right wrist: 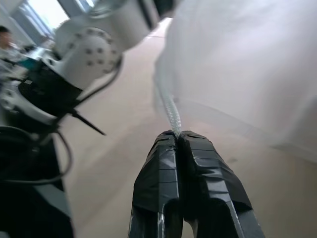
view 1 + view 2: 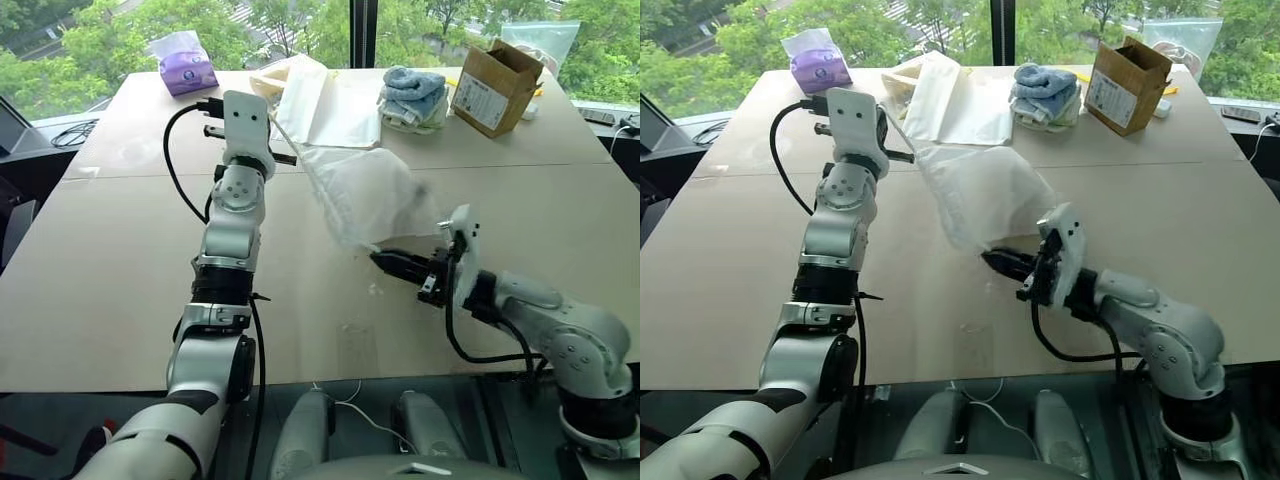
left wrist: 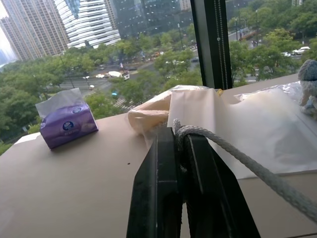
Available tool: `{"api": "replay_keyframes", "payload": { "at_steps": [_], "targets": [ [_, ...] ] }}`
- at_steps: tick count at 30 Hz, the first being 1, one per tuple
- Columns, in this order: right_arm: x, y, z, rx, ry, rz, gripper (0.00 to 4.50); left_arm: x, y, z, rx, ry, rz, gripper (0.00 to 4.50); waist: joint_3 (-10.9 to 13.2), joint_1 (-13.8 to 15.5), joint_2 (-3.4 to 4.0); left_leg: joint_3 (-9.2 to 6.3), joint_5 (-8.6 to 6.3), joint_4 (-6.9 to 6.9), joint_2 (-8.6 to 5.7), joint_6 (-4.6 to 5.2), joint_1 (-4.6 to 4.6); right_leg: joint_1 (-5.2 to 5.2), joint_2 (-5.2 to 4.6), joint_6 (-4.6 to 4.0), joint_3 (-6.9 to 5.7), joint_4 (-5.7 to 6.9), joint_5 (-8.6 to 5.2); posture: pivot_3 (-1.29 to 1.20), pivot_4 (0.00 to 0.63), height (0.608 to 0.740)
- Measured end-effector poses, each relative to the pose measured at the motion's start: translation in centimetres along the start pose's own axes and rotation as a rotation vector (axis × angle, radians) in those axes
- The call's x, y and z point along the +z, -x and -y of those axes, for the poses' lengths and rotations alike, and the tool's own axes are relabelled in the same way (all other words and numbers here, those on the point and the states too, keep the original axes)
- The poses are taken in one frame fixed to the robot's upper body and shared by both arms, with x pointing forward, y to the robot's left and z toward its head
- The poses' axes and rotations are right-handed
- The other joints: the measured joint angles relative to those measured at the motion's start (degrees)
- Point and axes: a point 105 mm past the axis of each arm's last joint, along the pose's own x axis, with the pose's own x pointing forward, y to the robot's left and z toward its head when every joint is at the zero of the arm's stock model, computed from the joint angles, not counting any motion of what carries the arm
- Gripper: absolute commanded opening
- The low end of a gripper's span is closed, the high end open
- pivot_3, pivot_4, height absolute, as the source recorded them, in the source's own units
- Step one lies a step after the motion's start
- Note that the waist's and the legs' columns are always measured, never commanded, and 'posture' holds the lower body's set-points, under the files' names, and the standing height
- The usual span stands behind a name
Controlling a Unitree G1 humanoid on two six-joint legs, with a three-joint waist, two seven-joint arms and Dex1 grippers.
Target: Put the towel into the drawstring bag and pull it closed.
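Observation:
The drawstring bag (image 2: 370, 190), a translucent white pouch, hangs slanted above the table (image 2: 120, 270), stretched between my two grippers. My left gripper (image 3: 179, 136) is raised at the bag's upper end and shut on a white cord (image 3: 247, 166) that loops over its fingertips. My right gripper (image 2: 376, 258) is lower and nearer, at the bag's bottom corner, shut on the other cord (image 1: 171, 111). The bag bulges in the middle. The towel is hidden; I cannot make it out through the fabric.
At the far edge of the table stand a purple tissue pack (image 2: 185, 65), flat white bags (image 2: 320, 100), a stack of blue and pale towels (image 2: 412, 95) and an open cardboard box (image 2: 495, 85). A window runs behind them.

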Motion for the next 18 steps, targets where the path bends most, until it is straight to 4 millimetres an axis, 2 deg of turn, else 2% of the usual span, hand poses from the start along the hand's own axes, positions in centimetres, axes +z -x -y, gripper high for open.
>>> {"api": "replay_keyframes", "payload": {
  "at_steps": [4, 6, 8, 11, 18],
  "targets": [
    [2.8, 3.0, 5.0, -0.339, 0.236, -0.049, 0.05, 0.3, 0.0, 0.4, -0.016, 0.002, 0.019, 0.00, 0.0, 0.2, 0.00, 0.02, 0.00, 0.01, -0.04, -0.01, 0.00, 0.01, -0.02, 0.00, 0.01, -0.02, 0.00, 0.00, 0.150, 0.740],
    [3.7, 4.4, 7.4, -0.525, 0.384, -0.103, 0.05, 0.6, 0.0, 1.4, -0.048, 0.007, 0.032, 0.00, 0.0, 0.3, 0.00, 0.04, 0.02, -0.01, -0.10, -0.03, -0.01, 0.00, -0.02, 0.00, 0.01, -0.02, 0.00, 0.00, 0.150, 0.740],
    [5.2, 5.3, 9.1, -0.687, 0.466, -0.076, 0.05, 0.8, 0.1, 2.7, -0.087, 0.009, 0.041, 0.00, 0.0, 0.3, -0.01, 0.06, 0.06, 0.00, -0.16, -0.10, -0.02, 0.00, -0.02, 0.00, 0.04, -0.02, 0.00, 0.00, 0.150, 0.740],
    [6.4, 6.0, 10.7, -0.878, 0.532, 0.001, 0.05, 1.3, 0.2, 3.8, -0.121, 0.015, 0.068, 0.00, 0.0, 0.1, -0.02, 0.08, 0.12, -0.02, -0.18, -0.20, -0.03, -0.01, -0.03, 0.00, 0.07, -0.03, 0.00, 0.00, 0.150, 0.740],
    [7.3, 6.7, 11.6, -1.127, 0.503, 0.202, 0.05, 2.6, 0.4, 4.6, -0.149, 0.003, 0.120, 0.00, 0.0, 0.1, -0.02, 0.09, 0.12, 0.00, -0.18, -0.21, -0.18, -0.15, -0.04, 0.00, 0.08, 0.00, 0.00, 0.00, 0.150, 0.740]
  ]
}}
